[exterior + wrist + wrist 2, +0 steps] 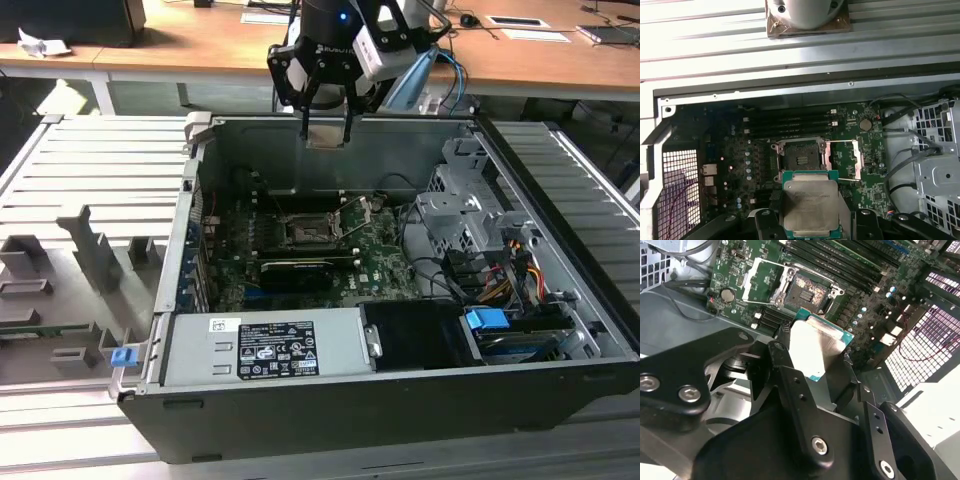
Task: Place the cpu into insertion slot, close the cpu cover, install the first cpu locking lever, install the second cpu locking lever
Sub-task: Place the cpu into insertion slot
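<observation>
My claw (327,133) is clamped on the chip (810,205), its matte black fingers (790,385) pinching the edges of the flat square with a dull silver face and green rim. I hold it high above the green motherboard (740,160). There the square black socket (799,158) lies uncovered, its thin silvery cover plate (847,157) swung open beside it.

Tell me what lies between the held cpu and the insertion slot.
Nothing: in the exterior view the cpu, held in the pincer, hangs in open air above the insertion slot, with no part between them. The cpu cover stands open.
</observation>
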Robot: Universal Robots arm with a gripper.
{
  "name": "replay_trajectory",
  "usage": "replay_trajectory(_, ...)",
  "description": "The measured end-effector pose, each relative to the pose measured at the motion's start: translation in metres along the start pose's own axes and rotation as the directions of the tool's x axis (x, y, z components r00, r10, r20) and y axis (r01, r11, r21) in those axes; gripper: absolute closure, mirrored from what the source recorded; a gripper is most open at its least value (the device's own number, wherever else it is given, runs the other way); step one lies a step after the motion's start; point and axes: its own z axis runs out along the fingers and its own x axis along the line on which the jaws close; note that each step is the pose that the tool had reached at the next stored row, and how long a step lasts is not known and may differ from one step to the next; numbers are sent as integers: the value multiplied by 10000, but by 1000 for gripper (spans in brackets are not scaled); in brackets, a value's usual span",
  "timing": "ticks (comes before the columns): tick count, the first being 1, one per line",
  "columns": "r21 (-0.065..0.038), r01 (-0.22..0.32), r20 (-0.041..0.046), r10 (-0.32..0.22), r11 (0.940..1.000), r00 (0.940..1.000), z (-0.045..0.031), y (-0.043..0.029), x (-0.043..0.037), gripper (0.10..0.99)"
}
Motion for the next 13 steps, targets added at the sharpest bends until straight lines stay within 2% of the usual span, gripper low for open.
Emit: replay_trajectory(13, -16, -674, 60, 674, 9977, 9977, 3, 0, 0, 557)
